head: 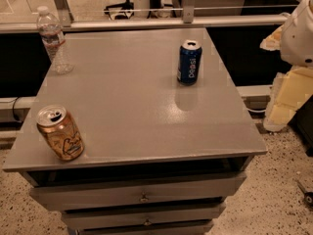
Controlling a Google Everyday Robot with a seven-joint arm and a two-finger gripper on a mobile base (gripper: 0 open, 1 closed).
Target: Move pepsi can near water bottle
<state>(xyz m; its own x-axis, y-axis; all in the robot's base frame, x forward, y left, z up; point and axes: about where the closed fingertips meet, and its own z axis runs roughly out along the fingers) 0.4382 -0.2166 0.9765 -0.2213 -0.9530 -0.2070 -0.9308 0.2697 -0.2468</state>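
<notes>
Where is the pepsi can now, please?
Camera view: the pepsi can stands upright far right on the table, opposite the water bottle at far left; tool is in view at the right edge.

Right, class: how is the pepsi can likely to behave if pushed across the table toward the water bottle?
The pepsi can stands upright, tall and narrow, so a high push may tip it, and then it could roll. Its smooth side may slip on the glossy table. The gripper is in view at the right edge.

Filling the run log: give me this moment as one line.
pepsi can: upright, right-rear of table | water bottle: upright, left-rear corner | orange can: front-left | gripper: in view at right edge
</notes>
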